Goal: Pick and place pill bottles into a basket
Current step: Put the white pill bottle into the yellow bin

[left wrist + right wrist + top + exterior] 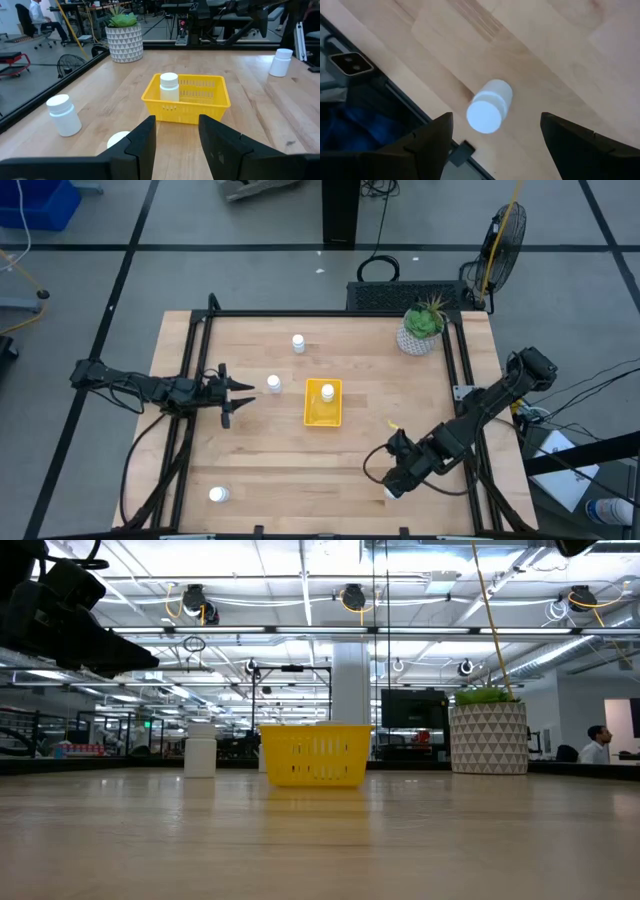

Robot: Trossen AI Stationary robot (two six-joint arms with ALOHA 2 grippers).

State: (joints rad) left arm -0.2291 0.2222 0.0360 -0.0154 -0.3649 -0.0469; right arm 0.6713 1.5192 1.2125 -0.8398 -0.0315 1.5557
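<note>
Left gripper [244, 392] waits with fingers part open, empty, a small white capped pill bottle [273, 383] just ahead and the bright yellow plastic basket [323, 416] beyond, one bottle inside. Right gripper [392, 487], spread wide, empty, hangs over a small white bottle [489, 106] standing between its fingers, untouched. Recommend: descend straight, centred, then close.

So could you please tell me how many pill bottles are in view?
5: one in the basket at, two left of it, one front-left, one under the right gripper.
</note>
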